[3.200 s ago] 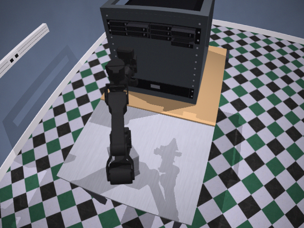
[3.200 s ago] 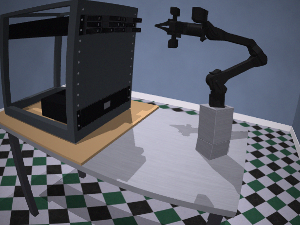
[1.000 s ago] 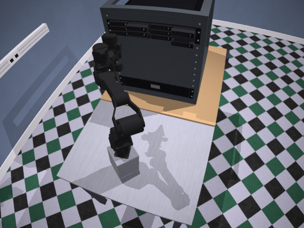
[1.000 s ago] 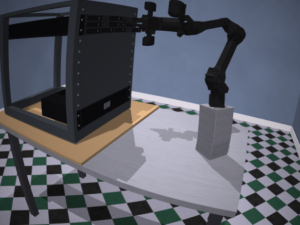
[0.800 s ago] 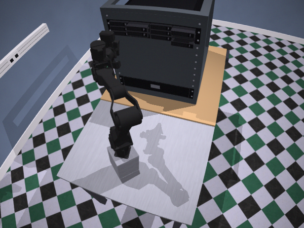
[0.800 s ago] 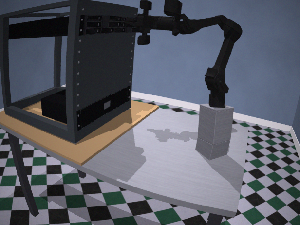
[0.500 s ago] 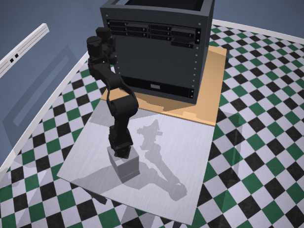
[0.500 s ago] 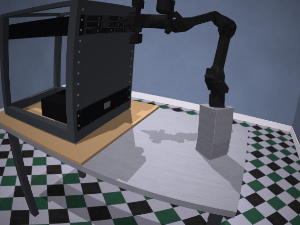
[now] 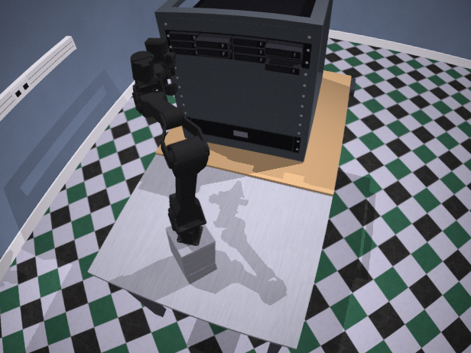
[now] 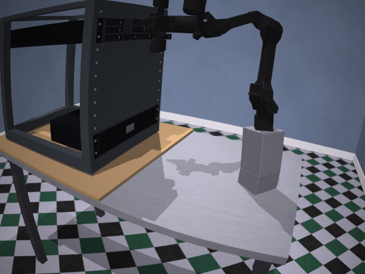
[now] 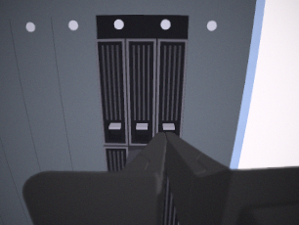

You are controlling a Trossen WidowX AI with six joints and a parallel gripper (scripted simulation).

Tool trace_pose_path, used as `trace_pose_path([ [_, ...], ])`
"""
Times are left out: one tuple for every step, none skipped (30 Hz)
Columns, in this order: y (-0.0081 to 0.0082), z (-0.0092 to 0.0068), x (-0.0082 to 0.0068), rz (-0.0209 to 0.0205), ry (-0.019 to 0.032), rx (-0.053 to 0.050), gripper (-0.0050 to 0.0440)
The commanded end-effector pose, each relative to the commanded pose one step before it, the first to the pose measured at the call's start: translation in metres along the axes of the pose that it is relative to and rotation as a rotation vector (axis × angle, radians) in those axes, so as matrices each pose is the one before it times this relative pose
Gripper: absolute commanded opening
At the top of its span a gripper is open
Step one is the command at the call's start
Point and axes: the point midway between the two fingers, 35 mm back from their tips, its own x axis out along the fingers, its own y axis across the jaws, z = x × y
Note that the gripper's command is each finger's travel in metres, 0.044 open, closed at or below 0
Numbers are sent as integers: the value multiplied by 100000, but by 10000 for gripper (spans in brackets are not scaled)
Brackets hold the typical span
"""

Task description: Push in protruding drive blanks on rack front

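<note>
Poking forward with its jaws closed on nothing, the gripper [image 9: 173, 70] [image 10: 148, 24] [image 11: 164, 139] reached toward the drive rack [image 9: 245, 92] [image 10: 127, 68] [image 11: 215, 88], presumably to push blanks (smart, a narrow prod).

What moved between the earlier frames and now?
The claw went forward, from well in front of the rack to its drive bank. Nothing was taken hold of or let go. The rack shows no visible shift; the lower right-end blank sticks out as before.
</note>
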Motion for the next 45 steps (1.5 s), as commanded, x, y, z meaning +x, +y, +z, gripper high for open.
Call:
trace_pose_path([
  [-1107, 44, 169, -1800, 759, 1535, -50],
  [0, 3, 2, 0, 0, 0, -50],
  [0, 0, 0, 0, 0, 0, -50],
  [0, 0, 0, 0, 0, 0, -50],
  [0, 0, 0, 0, 0, 0, -50],
  [0, 0, 45, 0, 0, 0, -50],
  [0, 0, 254, 0, 0, 0, -50],
  [0, 0, 521, 0, 0, 0, -50],
  [0, 0, 719, 0, 0, 0, -50],
  [0, -1, 776, 0, 0, 0, -50],
  [-1, 1, 681, 0, 0, 0, -50],
  [0, 0, 477, 0, 0, 0, -50],
  [0, -1, 230, 0, 0, 0, -50],
  [0, 0, 41, 0, 0, 0, -50],
  [0, 0, 0, 0, 0, 0, -50],
  [0, 0, 0, 0, 0, 0, -50],
  [0, 0, 0, 0, 0, 0, -50],
  [0, 0, 0, 0, 0, 0, -50],
  [0, 0, 0, 0, 0, 0, -50],
  [0, 0, 0, 0, 0, 0, -50],
  [0, 0, 0, 0, 0, 0, -50],
  [0, 0, 0, 0, 0, 0, -50],
  [0, 0, 0, 0, 0, 0, -50],
  [0, 0, 0, 0, 0, 0, -50],
  [0, 0, 0, 0, 0, 0, -50],
  [0, 0, 0, 0, 0, 0, -50],
  [0, 0, 0, 0, 0, 0, -50],
  [0, 0, 0, 0, 0, 0, -50],
  [-12, 1, 3, 0, 0, 0, -50],
  [-67, 6, 16, 0, 0, 0, -50],
  [-137, 13, 33, 0, 0, 0, -50],
  [-192, 18, 46, 0, 0, 0, -50],
  [-211, 20, 51, 0, 0, 0, -50],
  [-189, 18, 46, 0, 0, 0, -50],
  [-135, 12, 32, 0, 0, 0, -50],
  [-66, 6, 16, 0, 0, 0, -50],
  [-12, 1, 3, 0, 0, 0, -50],
  [0, 0, 0, 0, 0, 0, -50],
  [0, 0, 0, 0, 0, 0, -50],
  [0, 0, 0, 0, 0, 0, -50],
  [0, 0, 0, 0, 0, 0, -50],
  [0, 0, 0, 0, 0, 0, -50],
  [0, 0, 0, 0, 0, 0, -50],
  [0, 0, 0, 0, 0, 0, -50],
  [0, 0, 0, 0, 0, 0, -50],
])
